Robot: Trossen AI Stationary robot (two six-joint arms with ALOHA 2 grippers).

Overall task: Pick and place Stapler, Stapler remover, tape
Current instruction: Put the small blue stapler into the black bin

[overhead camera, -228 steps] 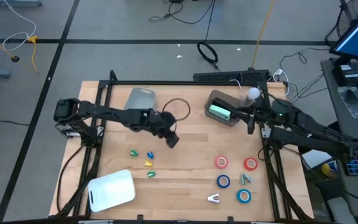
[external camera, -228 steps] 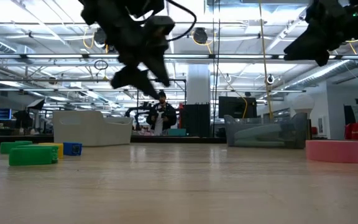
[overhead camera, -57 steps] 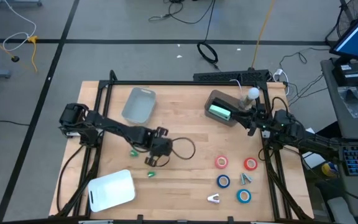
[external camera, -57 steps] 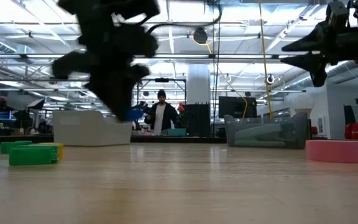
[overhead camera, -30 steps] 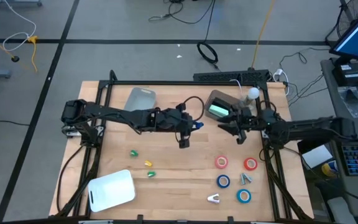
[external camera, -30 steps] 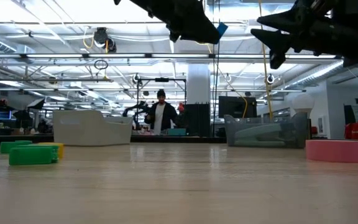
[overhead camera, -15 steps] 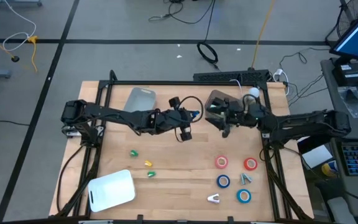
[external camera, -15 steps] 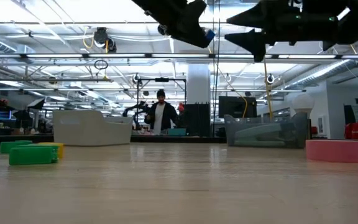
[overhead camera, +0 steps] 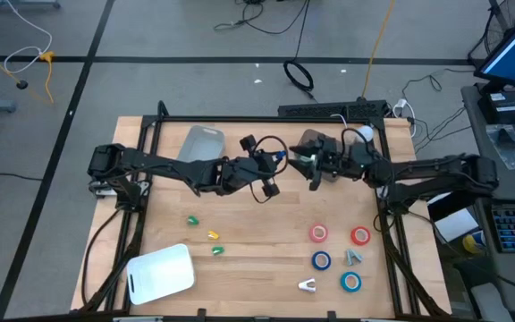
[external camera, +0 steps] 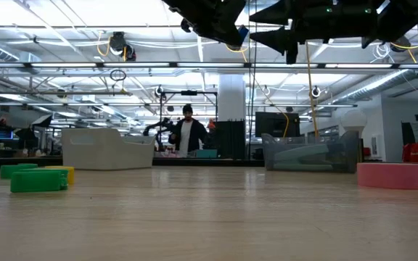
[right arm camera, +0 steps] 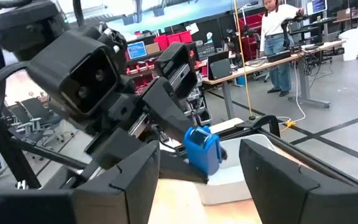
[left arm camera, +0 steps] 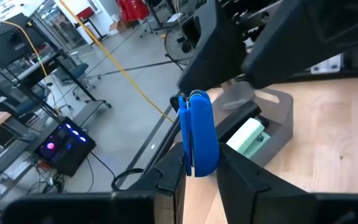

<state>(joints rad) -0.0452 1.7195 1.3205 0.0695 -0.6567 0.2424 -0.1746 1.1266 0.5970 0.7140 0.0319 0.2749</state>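
The left hand [overhead camera: 278,162] was found raised above the desk [overhead camera: 266,259], gripping a small blue stapler [left arm camera: 198,134] upright between its fingers. Compared with a second earlier, it had barely moved, while the right hand [overhead camera: 304,165] had advanced from beside the grey bin [overhead camera: 315,143] until its spread, empty fingers [right arm camera: 278,177] sat just in front of the stapler, one on each side and not yet touching. This was judged to be an arm-to-arm transfer at the point of acceptance; the right hand would need to close before the left released. The green [overhead camera: 190,219] and yellow staplers [overhead camera: 213,234] lay well below and behind the left hand, unmoved. The tape rolls [overhead camera: 318,233] and staple removers [overhead camera: 308,285] lay untouched, well below the right hand.
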